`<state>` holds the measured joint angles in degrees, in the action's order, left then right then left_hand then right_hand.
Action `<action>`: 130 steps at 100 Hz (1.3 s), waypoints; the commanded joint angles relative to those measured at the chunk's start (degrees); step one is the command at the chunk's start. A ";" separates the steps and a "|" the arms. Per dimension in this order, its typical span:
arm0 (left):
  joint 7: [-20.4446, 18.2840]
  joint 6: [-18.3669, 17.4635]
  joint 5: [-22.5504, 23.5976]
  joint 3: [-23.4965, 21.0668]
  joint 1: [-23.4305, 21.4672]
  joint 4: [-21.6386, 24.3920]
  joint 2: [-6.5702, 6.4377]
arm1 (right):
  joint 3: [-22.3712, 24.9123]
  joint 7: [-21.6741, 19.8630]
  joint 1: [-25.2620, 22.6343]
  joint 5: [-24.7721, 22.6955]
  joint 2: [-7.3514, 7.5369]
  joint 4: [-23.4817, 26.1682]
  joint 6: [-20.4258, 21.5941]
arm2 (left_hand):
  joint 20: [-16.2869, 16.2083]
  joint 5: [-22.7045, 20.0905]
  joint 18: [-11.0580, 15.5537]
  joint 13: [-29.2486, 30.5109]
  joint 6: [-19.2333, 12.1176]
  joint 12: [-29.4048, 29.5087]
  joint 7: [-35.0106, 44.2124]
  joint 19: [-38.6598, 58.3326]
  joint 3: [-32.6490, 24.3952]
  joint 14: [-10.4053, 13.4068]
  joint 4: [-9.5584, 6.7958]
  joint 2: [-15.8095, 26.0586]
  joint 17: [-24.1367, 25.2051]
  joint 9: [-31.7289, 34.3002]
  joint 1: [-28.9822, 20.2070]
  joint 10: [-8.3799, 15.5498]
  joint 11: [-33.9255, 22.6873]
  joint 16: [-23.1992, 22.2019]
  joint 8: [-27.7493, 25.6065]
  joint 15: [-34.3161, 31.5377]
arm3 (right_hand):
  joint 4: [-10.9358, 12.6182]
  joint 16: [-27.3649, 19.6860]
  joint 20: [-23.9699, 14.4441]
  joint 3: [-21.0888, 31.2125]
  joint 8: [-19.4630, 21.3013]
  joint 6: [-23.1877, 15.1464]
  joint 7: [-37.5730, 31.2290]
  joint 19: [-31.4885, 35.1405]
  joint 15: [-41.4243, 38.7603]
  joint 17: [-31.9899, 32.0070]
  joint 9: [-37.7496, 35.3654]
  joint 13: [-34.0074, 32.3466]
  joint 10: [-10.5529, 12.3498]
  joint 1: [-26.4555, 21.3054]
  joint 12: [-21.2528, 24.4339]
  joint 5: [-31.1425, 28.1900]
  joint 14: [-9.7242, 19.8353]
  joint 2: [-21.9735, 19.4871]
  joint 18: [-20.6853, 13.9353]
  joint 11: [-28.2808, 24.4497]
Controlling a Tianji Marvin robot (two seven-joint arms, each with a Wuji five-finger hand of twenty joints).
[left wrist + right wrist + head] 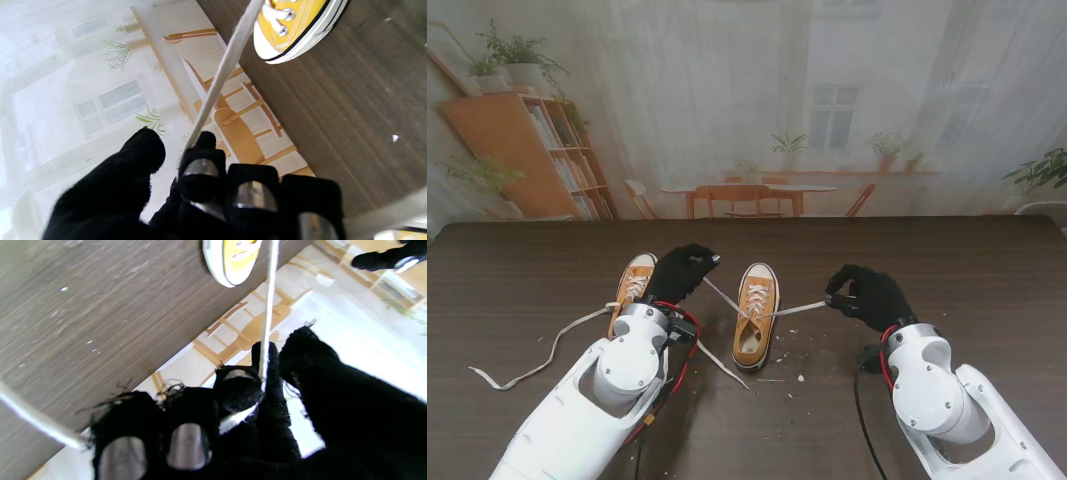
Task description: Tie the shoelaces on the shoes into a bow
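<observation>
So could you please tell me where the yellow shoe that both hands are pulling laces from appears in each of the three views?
Stand view: the right-hand yellow shoe lies mid-table between the left hand and right hand.
Left wrist view: its white toe and part of its yellow canvas show, at the upper edge.
Right wrist view: its toe shows at the upper edge.
Shared landmark: the taut white laces running from this shoe to each hand.

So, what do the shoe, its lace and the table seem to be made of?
Shoe: likely orange canvas with a white rubber toe, metal eyelets. Lace: flat white woven fabric, matte. Table: dark wood-grain top, possibly laminate.
</observation>
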<state>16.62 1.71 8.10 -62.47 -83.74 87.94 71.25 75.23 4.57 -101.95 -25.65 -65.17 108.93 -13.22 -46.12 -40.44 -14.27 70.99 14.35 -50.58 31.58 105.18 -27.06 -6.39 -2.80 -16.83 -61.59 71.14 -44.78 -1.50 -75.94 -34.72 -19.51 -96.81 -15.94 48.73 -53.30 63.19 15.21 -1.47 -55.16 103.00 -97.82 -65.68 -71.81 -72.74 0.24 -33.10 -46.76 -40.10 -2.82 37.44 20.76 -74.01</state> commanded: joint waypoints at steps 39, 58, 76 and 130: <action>-9.12 -9.12 -1.74 -0.62 1.62 1.72 -2.32 | 1.37 -2.64 0.28 3.13 0.11 3.14 7.63 | -0.91 -3.70 8.85 1.81 -2.80 0.26 -2.85 14.80 0.54 -1.05 0.32 -0.63 -1.90 4.52 3.59 0.12 -0.92 -1.46 2.74 -3.49 | 0.00 0.82 -0.33 2.92 -3.67 -1.04 3.01 16.93 -4.33 -2.15 -1.55 -2.34 -0.97 -0.75 -1.34 -1.75 0.92 1.15 -0.11 0.01; -17.89 -14.86 -2.27 2.17 6.03 -0.77 -4.28 | -0.05 -1.71 2.18 1.93 -0.05 4.15 7.13 | 1.12 -3.41 11.82 1.88 -5.09 0.62 -15.36 14.80 -2.22 1.16 2.87 -8.08 -2.03 4.25 7.17 2.41 -0.06 -0.99 7.89 -2.61 | -0.03 0.45 0.30 2.84 -3.60 -1.14 3.07 16.45 -4.11 -2.06 -1.40 -2.36 -0.77 -0.75 -1.48 -1.91 0.77 1.08 0.02 0.22; -24.52 -18.35 -3.49 5.95 10.63 -4.16 -5.47 | -1.28 -1.21 4.05 1.52 -0.18 4.02 7.08 | 2.39 -5.98 12.83 1.89 -5.80 1.41 -22.21 14.80 -4.16 2.10 4.25 -13.08 -2.03 4.60 5.66 4.05 -0.10 -0.77 11.66 -2.28 | -0.07 0.26 0.59 2.80 -3.45 -1.36 2.84 16.24 -4.14 -2.03 -1.39 -2.35 -0.71 -0.89 -1.58 -2.21 0.79 1.28 0.11 0.30; -26.60 -21.42 -7.30 15.99 17.62 -10.93 -4.02 | -4.94 -0.53 6.89 3.55 -0.54 2.81 8.32 | 3.52 -8.41 11.78 1.89 -7.64 2.62 -21.46 14.80 -10.30 1.54 5.40 -14.27 -1.88 4.65 2.38 3.94 -1.26 -0.44 11.33 -1.73 | -0.22 -0.02 0.96 3.14 -3.47 -1.78 2.17 16.11 -4.24 -2.00 -1.58 -2.33 -0.89 -1.42 -1.74 -2.78 0.79 1.92 0.22 0.49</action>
<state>-9.07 -19.59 0.91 -46.97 -66.70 77.04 66.33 70.54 4.54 -95.15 -22.16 -65.46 111.54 -5.22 -43.07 -46.71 -14.29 71.03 13.60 -49.07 9.03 105.24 -36.16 -5.79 1.11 -30.59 -61.59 72.90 -40.16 1.12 -75.82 -34.72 -8.28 -96.81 -15.93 48.73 -52.61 63.87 13.00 -2.69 -52.67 103.01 -97.82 -65.69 -71.83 -73.31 -0.28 -33.19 -47.37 -41.93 -3.00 38.55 20.77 -73.25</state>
